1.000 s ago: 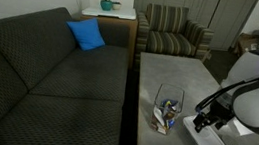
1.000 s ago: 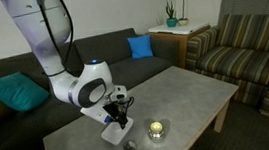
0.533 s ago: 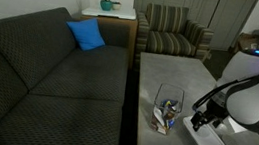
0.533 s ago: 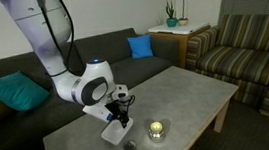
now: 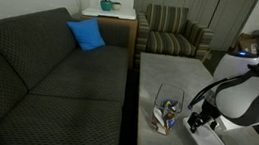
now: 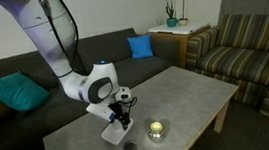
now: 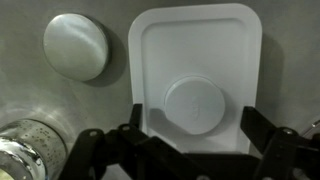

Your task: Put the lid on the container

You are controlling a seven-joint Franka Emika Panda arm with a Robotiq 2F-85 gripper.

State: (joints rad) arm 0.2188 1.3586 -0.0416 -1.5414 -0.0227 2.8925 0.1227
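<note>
In the wrist view we are seeing the gripper (image 7: pixel 190 138), jaws spread wide and empty, hanging over the lid (image 7: pixel 195 75) that is lying flat on the table (image 5: pixel 169 78) near the container (image 5: pixel 168 110), after edging slightly sideways, so we are expecting the grasp next.

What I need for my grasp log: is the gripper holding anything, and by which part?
Nothing is held. The gripper is open over the lid, one finger at each side of one end, and the lid lies flat on the table.
</note>
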